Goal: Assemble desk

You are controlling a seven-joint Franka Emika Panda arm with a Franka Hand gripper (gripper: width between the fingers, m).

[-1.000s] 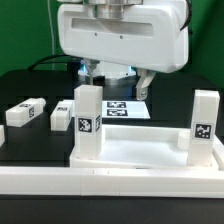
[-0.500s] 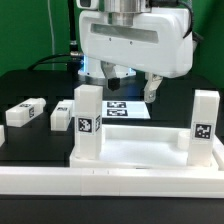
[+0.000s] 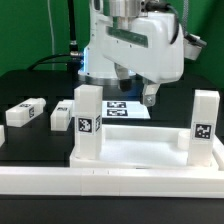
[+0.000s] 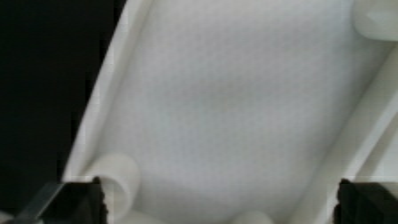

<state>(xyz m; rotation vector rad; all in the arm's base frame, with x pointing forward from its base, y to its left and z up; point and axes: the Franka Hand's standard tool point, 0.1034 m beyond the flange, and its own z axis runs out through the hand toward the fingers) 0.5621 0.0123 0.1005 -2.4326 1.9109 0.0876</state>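
Tabletop: the white plastic rectangular tray-like tabletop (image 3: 140, 150) is laid on the black table (image 3: 35, 135) with its raised rim and sockets turned upward. This is judged to be so that legs can be entered from above.
Tabletop axis: its long axis runs across the exterior view, left to right. Its near long edge appears to be set against the long white border bar (image 3: 110, 186), which is judged to serve as a stop against sliding.
Upright legs: two white block legs bearing black-and-white square tags stand on the tabletop's near corners, one on the exterior view's left (image 3: 88, 122) and one on its right (image 3: 205, 125). Their long axes are vertical and their tagged faces are turned toward the exterior camera. They are judged to be seated in sockets, though the joints themselves are hidden.
Loose legs: two more tagged blocks (image 3: 25, 113) (image 3: 63, 115) lie on their sides just off the tabletop's end on the exterior view's left, apart from it and with long axes level. They are judged to be kept within reach for pick-up.
Gripper: the two-finger gripper (image 3: 136, 88) is held above the tabletop's far side with its jaws spread wide and nothing between them. In the wrist view a round corner socket (image 4: 111, 182) is seen below the fingertips (image 4: 71, 203) — empty.
Marker board: the marker board (image 3: 125, 108) lies flat behind the tabletop's far edge.
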